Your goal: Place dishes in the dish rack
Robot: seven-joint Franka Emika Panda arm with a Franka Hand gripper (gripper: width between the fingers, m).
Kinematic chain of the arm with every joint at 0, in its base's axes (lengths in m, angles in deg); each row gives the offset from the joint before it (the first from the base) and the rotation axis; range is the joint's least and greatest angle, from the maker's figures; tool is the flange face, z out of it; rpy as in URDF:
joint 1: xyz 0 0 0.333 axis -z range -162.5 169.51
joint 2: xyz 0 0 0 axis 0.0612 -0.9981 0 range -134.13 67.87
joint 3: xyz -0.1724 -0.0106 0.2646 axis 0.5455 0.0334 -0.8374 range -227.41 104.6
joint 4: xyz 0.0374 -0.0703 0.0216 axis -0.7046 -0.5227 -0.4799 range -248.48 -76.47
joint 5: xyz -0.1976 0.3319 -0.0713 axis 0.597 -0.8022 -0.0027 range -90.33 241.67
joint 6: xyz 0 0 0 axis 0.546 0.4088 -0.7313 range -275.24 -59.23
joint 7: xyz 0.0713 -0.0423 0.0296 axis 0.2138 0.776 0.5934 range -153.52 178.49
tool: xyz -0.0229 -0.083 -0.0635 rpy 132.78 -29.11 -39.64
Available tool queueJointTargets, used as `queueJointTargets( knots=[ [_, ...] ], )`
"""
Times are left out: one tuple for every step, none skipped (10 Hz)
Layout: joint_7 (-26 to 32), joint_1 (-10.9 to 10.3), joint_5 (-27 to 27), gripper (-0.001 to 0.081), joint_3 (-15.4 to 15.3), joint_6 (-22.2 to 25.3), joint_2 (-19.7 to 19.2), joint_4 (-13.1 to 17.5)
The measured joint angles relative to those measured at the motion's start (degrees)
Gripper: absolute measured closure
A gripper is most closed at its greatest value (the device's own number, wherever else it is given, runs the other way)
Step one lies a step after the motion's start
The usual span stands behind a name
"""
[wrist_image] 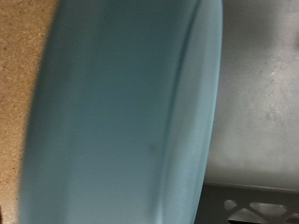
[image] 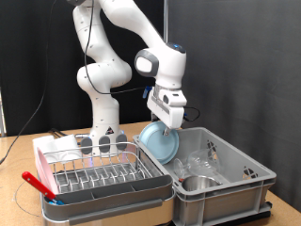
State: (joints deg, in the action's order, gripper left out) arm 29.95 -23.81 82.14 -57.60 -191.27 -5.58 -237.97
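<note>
- The gripper (image: 166,121) hangs above the near-left edge of the grey crate (image: 246,176), open at the rim of the light blue plate (image: 159,141), which leans tilted on edge against the crate.
- The plate rests against the crate's near-left rim, beside the dish rack (image: 103,174); in the wrist view the plate (wrist_image: 121,112) fills almost the whole picture, with the bench (wrist_image: 23,56) showing beside it.
- A pink plate stands at the rack's left side in the exterior view, so one dish seems to be placed already.
- Inside the crate a steel bowl (image: 198,182) and some clear glass pieces (image: 212,160) wait; they appear untouched.
- By this judgement the task is at an early stage: another dish is yet to be lifted, one is racked, and several remain.
</note>
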Motion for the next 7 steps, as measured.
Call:
queueJointTargets(
  knots=[
    [0.0,0.32,0.0,-0.0005,0.0,-0.51,-0.53,0.07],
    [0.0,0.55,0.0,-0.0005,0.0,-0.67,-0.92,0.16],
    [0.0,0.69,0.0,0.0111,0.03,-0.73,-1.09,0.21],
    [0.0,0.87,0.0,0.0249,0.06,-0.86,-1.32,0.28],
    [0.0,1.16,0.0,0.0249,0.11,-1.09,-1.66,0.45],
    [0.0,1.49,0.0,0.043,0.15,-1.31,-1.98,0.63],
    [0.0,1.84,0.0,0.0567,0.17,-1.76,-2.18,0.74]
  ],
)
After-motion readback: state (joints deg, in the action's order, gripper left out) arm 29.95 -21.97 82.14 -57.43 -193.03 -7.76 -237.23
